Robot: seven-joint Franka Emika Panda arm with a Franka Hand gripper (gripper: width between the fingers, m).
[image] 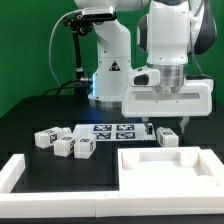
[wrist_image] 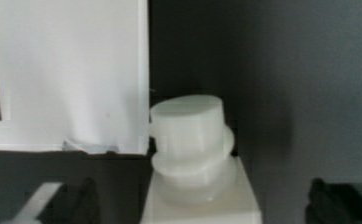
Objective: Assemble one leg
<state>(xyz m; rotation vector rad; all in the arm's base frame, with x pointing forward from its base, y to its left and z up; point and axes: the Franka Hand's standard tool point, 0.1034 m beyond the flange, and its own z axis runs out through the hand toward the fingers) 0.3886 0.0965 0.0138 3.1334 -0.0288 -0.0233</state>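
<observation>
We count four small white chunky plastic legs on the black table [image: 30, 110]: three lie close together [image: 64, 144] at the exterior view's left, and one leg [image: 168, 138] [wrist_image: 192, 135] lies just below the one two-finger gripper [image: 172, 129] [wrist_image: 204, 200]. In the wrist view its jaws stand wide, one on each side of this leg, with dark gaps, not touching it. One thin flat white marker board [image: 112, 129] lies between the three legs and the fourth one.

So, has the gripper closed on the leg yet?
No: in the wrist view the fingers stand well apart from the leg, with a dark gap showing on either side of it.
</observation>
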